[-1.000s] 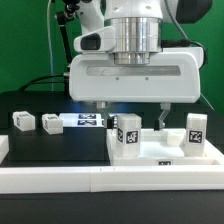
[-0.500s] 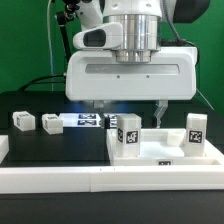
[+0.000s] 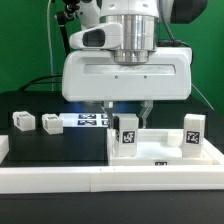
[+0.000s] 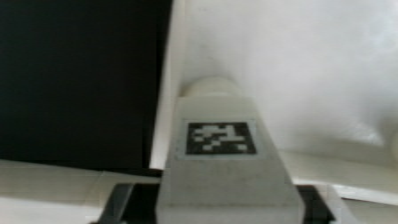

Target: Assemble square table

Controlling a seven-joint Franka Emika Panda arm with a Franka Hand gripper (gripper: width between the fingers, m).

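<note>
The white square slab (image 3: 165, 152) lies on the black table at the exterior view's right. Two tagged white legs stand on it: one (image 3: 128, 136) near its left corner, one (image 3: 193, 130) at its right. My gripper (image 3: 128, 114) hangs straight over the left leg, a finger on each side of its top. In the wrist view that leg (image 4: 222, 140) fills the gap between my dark fingers (image 4: 135, 202), which are closing on its sides; my gripper (image 4: 230, 206) is not yet shut on it. The slab (image 4: 338, 100) shows pale beside the leg.
Two loose leg blocks (image 3: 22, 121) (image 3: 51, 123) lie at the exterior view's left, beside the marker board (image 3: 88, 121). The long low white barrier rail (image 3: 100, 182) runs along the front. A green backdrop and cables stand behind.
My gripper has shifted to the exterior view's left. Its fingers are closing in from wide apart onto the left leg.
</note>
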